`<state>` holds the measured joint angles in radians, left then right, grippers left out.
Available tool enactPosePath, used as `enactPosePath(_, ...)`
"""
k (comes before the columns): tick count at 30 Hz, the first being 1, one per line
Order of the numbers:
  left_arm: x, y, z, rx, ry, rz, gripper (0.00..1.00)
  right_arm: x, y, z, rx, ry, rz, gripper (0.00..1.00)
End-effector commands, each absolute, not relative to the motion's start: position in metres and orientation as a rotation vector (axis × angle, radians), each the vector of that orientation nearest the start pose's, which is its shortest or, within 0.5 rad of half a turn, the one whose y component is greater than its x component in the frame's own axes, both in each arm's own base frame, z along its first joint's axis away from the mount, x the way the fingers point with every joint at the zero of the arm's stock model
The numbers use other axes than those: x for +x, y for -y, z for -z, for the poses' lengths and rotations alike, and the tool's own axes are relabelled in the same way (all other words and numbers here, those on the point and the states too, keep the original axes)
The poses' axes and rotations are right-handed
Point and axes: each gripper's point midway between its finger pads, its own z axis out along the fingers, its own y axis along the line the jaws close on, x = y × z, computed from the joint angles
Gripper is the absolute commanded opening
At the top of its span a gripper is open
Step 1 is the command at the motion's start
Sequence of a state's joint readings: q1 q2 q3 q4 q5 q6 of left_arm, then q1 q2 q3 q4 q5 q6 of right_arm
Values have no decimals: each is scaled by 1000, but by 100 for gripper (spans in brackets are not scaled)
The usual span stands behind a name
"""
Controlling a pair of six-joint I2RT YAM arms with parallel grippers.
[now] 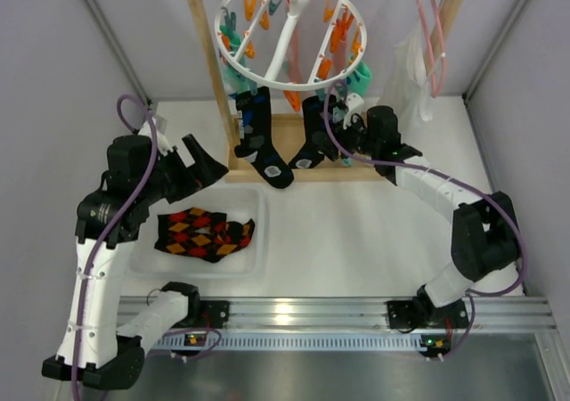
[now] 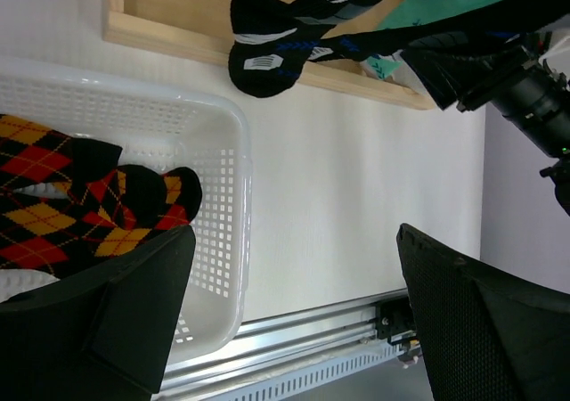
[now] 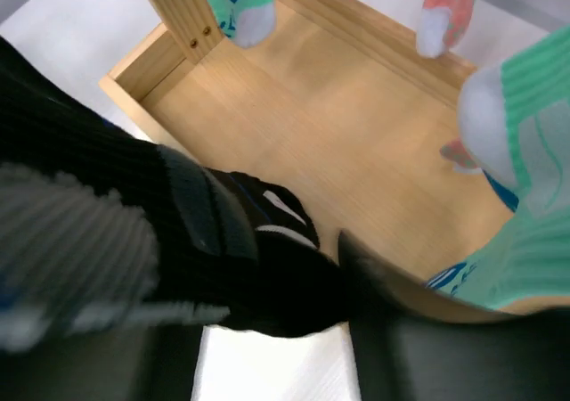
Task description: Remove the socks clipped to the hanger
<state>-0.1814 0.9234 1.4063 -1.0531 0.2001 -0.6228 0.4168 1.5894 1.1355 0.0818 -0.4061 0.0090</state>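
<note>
One wooden rack (image 1: 214,71). From its top bar hang one white round hanger (image 1: 287,36) with many orange and teal pegs (image 1: 338,31), and one pink hanger (image 1: 436,36) bearing one white garment (image 1: 410,71). Clipped within the rack: two black diamond socks (image 1: 258,143), at least two teal socks (image 3: 534,107), at least one pink sock (image 3: 445,9). Before the rack: one white basket (image 1: 251,251), holding one or two red-and-yellow socks (image 1: 200,232), and two robot arms (image 1: 93,258).
</note>
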Motion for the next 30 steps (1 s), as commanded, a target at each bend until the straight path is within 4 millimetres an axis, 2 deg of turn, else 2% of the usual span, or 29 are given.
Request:
enactPosePath(1, 221, 108, -362, -257, -2111, 715, 99, 409, -289, -259, -666, -1641, -753, 37)
enactPosePath(2, 224, 106, -366, -256, -2097, 693, 99, 405, -292, -262, -653, -1629, -757, 12)
enactPosePath(3, 225, 104, -376, -251, -2070, 686, 99, 399, -293, -271, -641, -1604, -765, 4)
enactPosePath(4, 228, 106, -379, -242, -2072, 681, 99, 389, -301, -269, -624, -1600, -796, 0)
enactPosePath(5, 232, 104, -382, -246, -2063, 662, 99, 385, -301, -271, -597, -1596, -800, 0)
enactPosePath(6, 233, 104, -389, -242, -2048, 657, 99, 376, -301, -282, -580, -1569, -817, 0)
enactPosePath(7, 237, 108, -388, -230, -2057, 652, 99, 363, -308, -271, -565, -1591, -852, 0)
enactPosePath(9, 243, 105, -393, -251, -2038, 587, 99, 350, -308, -285, -518, -1553, -843, 0)
enactPosePath(10, 244, 118, -391, -207, -2057, 596, 99, 334, -318, -279, -523, -1566, -862, 0)
enactPosePath(12, 252, 119, -393, -231, -2042, 515, 99, 323, -319, -287, -477, -1550, -846, 0)
enactPosePath(13, 251, 138, -399, -172, -2042, 536, 99, 309, -328, -284, -482, -1556, -865, 0)
enactPosePath(15, 254, 147, -406, -157, -2026, 515, 99, 304, -326, -287, -439, -1572, -823, 0)
enactPosePath(16, 253, 159, -419, -125, -2007, 544, 99, 295, -332, -287, -446, -1574, -825, 0)
enactPosePath(18, 252, 170, -427, -101, -2003, 542, 99, 295, -328, -283, -401, -1608, -757, 0)
enactPosePath(19, 260, 173, -426, -112, -2005, 491, 99, 289, -332, -285, -407, -1610, -756, 0)
enactPosePath(20, 260, 175, -439, -106, -1974, 494, 99, 292, -327, -283, -372, -1623, -716, 0)
enactPosePath(22, 266, 184, -439, -100, -1973, 462, 99, 289, -327, -282, -357, -1646, -677, 0)
enactPosePath(23, 267, 184, -451, -105, -1945, 470, 99, 291, -324, -281, -332, -1656, -641, 0)
enactPosePath(26, 276, 197, -455, -76, -1940, 462, 99, 283, -333, -278, -370, -1683, -614, 0)
enactPosePath(27, 277, 199, -464, -73, -1923, 481, 99, 281, -337, -274, -390, -1693, -606, 0)
enactPosePath(28, 282, 206, -462, -58, -1933, 479, 99, 276, -342, -277, -415, -1687, -600, 0)
enactPosePath(30, 283, 212, -467, -38, -1925, 500, 99, 278, -342, -261, -427, -1746, -512, 0)
